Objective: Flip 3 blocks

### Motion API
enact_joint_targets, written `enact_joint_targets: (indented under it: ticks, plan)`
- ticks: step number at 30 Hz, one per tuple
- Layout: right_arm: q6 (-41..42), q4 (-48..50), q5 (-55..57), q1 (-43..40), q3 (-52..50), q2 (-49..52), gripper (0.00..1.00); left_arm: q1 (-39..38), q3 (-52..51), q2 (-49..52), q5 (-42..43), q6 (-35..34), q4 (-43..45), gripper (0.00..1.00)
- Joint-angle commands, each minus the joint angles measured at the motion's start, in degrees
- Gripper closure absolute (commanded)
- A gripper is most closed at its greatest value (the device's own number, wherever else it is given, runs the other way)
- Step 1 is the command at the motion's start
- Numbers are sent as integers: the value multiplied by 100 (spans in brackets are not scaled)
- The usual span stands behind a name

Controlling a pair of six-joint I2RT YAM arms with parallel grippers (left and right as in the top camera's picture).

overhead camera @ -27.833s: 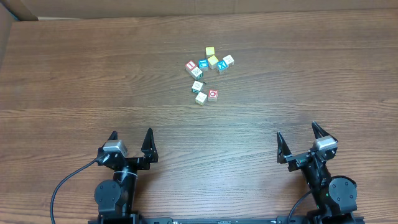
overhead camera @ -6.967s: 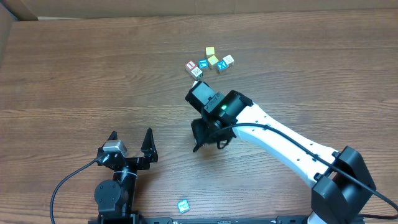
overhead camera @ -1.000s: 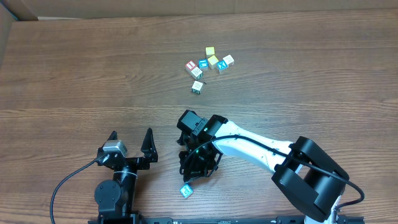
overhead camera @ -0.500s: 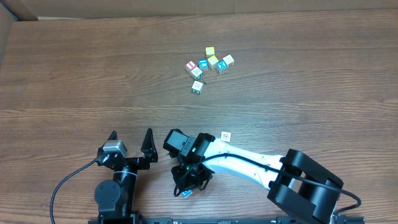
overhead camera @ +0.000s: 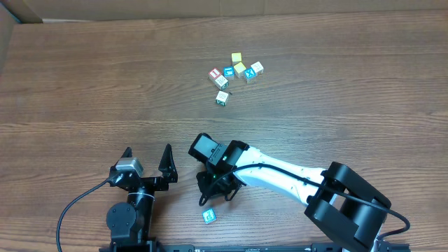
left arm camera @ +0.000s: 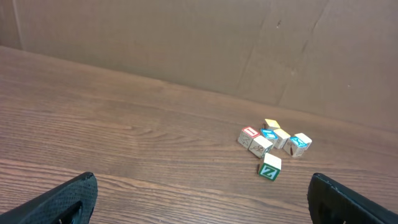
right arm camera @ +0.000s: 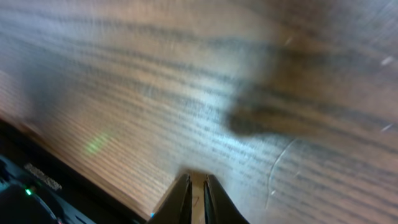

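Note:
One block (overhead camera: 208, 216) lies alone near the table's front edge with a blue-printed face up. My right gripper (overhead camera: 212, 197) hovers just behind it, not touching it. In the blurred right wrist view my right gripper (right arm camera: 198, 177) has its jaws drawn together with only a thin slit, and only tabletop shows there. Another block (overhead camera: 222, 98) sits far back; in the left wrist view this block (left arm camera: 270, 167) shows a green Z on its side. My left gripper (overhead camera: 148, 155) rests open at the front left. In its own view my left gripper (left arm camera: 200, 180) holds nothing.
A cluster of other cubes (overhead camera: 238, 68) stands at the back, among them yellow-topped ones and a blue X cube (overhead camera: 250, 73). In the left wrist view that cluster (left arm camera: 273, 137) lies before a cardboard wall (left arm camera: 186, 43). My right arm (overhead camera: 280, 171) stretches across the front middle.
My right gripper has pulled back from the front edge, off the blue-faced block, which now shows whole. A small pale cube seen behind the arm half a second ago is now covered by it.

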Motion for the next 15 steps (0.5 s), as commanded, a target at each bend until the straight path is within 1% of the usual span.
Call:
enact_joint_targets:
  ticks: [1,2,4,9,10,12,15]
  plan:
    - [20,87,83,24,-35,-140,93,-37,-22,-52,-17,111,-15,0]
    - [20,116,79,13,-33,-140,96,-37,-22,-52,-20,111,-15,0]
    - [-9,118,-90,-52,33,-157,96,-37,-22,-55,-17,111,-15,0]
    - [-748,122,-1738,-374,313,-393,96,-37,-22,-52,-17,111,-15,0]
    - [-811,125,-1880,-437,339,-520,96,-37,-22,-52,-20,111,-15,0]
    - [-804,142,-1644,-531,350,-896,96,-37,-22,-55,-20,111,-15,0]
    - [-807,50,-527,-551,350,-1475,96,-37,-22,-52,-20,111,-15,0]
